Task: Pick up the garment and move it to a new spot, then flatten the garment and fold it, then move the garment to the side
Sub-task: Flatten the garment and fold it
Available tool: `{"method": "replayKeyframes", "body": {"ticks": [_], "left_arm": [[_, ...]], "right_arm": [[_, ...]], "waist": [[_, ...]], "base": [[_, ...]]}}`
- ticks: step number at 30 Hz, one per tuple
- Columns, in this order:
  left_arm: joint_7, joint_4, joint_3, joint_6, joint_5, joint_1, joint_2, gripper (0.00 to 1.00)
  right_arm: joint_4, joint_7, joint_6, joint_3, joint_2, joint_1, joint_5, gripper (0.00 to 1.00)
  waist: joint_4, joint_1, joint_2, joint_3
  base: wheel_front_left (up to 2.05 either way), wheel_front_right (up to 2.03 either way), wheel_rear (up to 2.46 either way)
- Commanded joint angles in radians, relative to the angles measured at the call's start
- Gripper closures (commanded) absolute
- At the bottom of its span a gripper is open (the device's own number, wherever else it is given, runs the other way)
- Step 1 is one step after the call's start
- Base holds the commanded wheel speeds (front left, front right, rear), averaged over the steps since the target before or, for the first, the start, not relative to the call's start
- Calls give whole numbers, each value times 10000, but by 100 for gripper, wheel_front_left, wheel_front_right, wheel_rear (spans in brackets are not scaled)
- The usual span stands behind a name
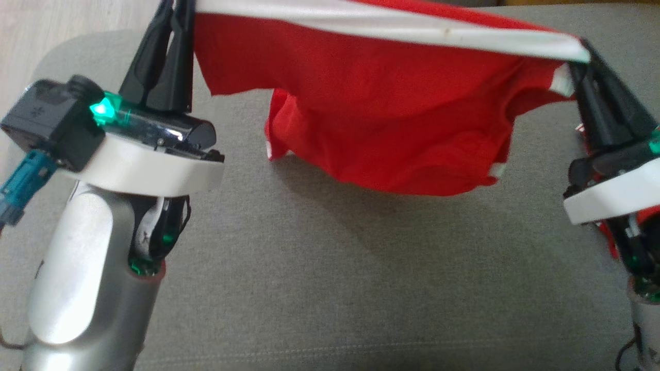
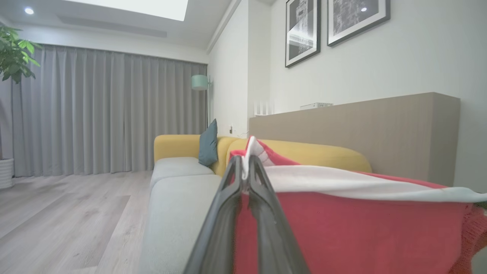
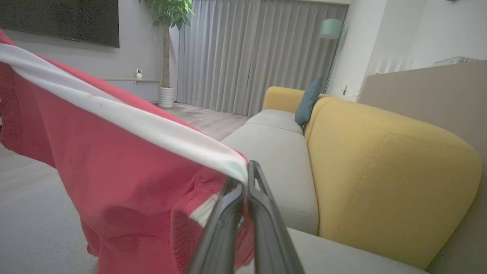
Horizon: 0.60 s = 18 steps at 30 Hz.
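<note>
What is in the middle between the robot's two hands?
In the head view, the red garment with its white band hangs stretched from the left gripper to the right gripper, above the grey cushion.

The sofa's grey seat (image 1: 330, 288) carries a yellow backrest (image 3: 380, 171) on its right. A teal cushion (image 2: 208, 144) leans against the backrest at the far end. Grey curtains (image 2: 106, 114) cover the far wall, with a potted plant (image 2: 13, 49) at their left. Two framed pictures (image 2: 302, 32) hang on the right wall.
</note>
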<state>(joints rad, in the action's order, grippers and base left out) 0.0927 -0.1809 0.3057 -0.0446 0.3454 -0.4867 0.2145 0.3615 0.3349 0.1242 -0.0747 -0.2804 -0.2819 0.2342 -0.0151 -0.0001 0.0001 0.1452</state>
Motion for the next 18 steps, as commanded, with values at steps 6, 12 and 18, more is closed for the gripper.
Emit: {"method": "replayKeyframes", "body": {"ticks": [6, 12, 18], "left_arm": [[-391, -256, -477, -70, 326, -554, 209, 100], [-425, 1167, -445, 317, 640, -1759, 65, 100], [372, 4614, -646, 833, 731, -4596, -194, 100]], "right_arm": [[190, 128, 65, 90, -46, -444, 131, 100], [-727, 158, 65, -163, -342, -1722, 527, 100], [-3487, -515, 65, -914, -451, -4850, 927, 100]], "waist": [[-142, 1, -1, -7], [-140, 1, -1, 464], [-246, 1, -1, 999]], "base": [[0, 0, 0], [0, 0, 0], [0, 0, 0]]}}
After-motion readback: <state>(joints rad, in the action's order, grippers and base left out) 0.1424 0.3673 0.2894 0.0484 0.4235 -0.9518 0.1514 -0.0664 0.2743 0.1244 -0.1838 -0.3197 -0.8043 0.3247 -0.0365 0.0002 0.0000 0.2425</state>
